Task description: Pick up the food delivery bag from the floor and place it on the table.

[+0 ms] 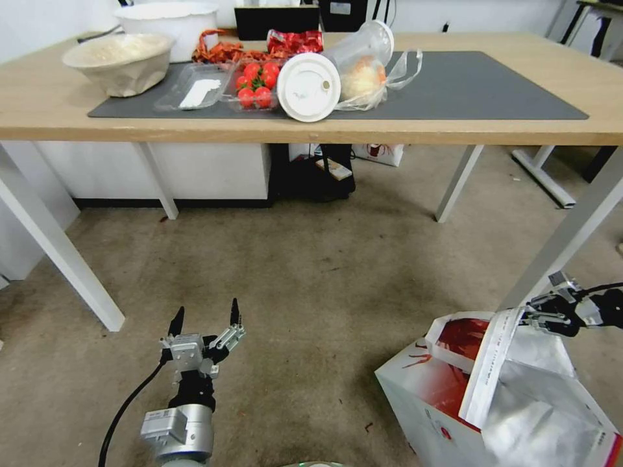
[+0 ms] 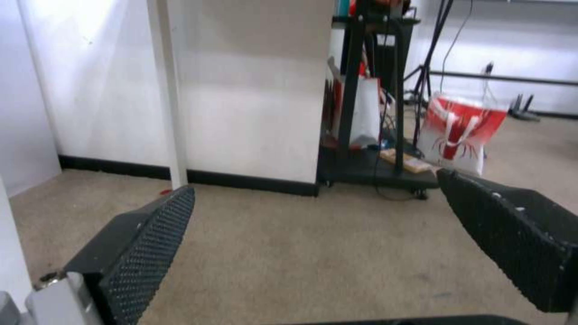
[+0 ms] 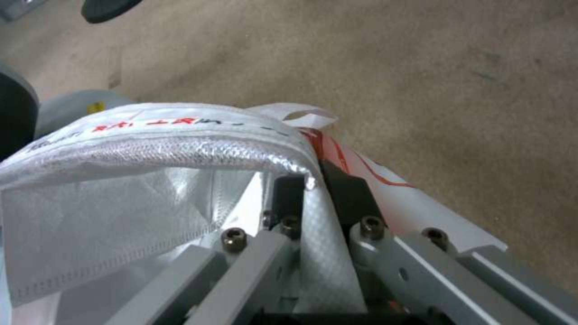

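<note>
one gripper works: right gripper pinches the bag rim; lift straight, clearing the table edge. left gripper waits wide.

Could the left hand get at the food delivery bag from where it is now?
Probably yes. The left hand hangs open over bare floor, with nothing between it and the food delivery bag to its right. The right hand already pinches the bag's rim.

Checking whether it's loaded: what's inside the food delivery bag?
Silver foil lining shows inside the food delivery bag; its depths stay hidden by its own walls. The right gripper pinches its rim.
</note>
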`<state>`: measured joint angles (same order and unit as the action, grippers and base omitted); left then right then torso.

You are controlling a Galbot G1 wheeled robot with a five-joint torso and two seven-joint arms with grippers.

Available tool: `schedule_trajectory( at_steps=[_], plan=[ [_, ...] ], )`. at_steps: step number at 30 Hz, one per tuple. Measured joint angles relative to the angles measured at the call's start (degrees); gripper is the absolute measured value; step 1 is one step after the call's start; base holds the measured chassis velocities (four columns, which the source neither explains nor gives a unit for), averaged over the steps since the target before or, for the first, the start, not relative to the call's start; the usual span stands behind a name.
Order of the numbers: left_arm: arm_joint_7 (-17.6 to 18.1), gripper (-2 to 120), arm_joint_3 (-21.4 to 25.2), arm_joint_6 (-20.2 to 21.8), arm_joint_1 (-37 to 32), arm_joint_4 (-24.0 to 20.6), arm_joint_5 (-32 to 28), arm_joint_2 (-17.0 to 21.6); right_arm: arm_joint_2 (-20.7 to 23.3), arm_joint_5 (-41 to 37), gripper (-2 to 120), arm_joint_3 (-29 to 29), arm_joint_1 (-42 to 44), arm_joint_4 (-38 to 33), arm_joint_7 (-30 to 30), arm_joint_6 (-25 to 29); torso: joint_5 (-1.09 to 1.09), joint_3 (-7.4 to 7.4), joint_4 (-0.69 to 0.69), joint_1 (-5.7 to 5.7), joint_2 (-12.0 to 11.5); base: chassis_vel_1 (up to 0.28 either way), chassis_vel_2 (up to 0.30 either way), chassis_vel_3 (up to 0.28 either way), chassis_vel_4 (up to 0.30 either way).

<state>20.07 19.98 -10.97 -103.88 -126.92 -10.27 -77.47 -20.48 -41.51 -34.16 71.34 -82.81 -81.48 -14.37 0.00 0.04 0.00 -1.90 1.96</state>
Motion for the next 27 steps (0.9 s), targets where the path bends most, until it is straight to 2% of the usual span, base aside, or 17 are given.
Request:
schedule_trajectory(
  at_steps=[7,10,12,27],
  plan=[
    [-0.18,100,0.03,-0.17,-0.18,-0.23,-1.36,0.13,-0.19,-0.23,0,-0.19,0.19,-1.21,-0.57,-0.33,0.00,1.38,0.00,-0.05,1.47,0.000,0.000,0.000,0.000],
    [-0.18,100,0.04,-0.16,-0.18,-0.23,-1.36,0.13,-0.20,-0.23,0,-0.19,0.19,-1.24,-0.58,-0.34,0.00,1.43,-0.01,-0.05,1.52,0.000,0.000,0.000,0.000],
    [-0.24,100,0.08,-0.10,-0.15,-0.27,-1.34,0.16,-0.23,-0.31,0,-0.22,0.10,-1.70,-0.71,-0.52,0.00,2.63,0.00,-0.13,2.80,0.000,0.000,0.000,0.000],
    [-0.35,100,0.19,-0.01,-0.54,-0.88,-1.07,0.13,-0.22,-0.82,0,-0.29,0.03,-2.35,-1.01,-0.78,0.00,5.69,0.00,-0.60,6.28,0.000,0.000,0.000,0.000]
  ],
)
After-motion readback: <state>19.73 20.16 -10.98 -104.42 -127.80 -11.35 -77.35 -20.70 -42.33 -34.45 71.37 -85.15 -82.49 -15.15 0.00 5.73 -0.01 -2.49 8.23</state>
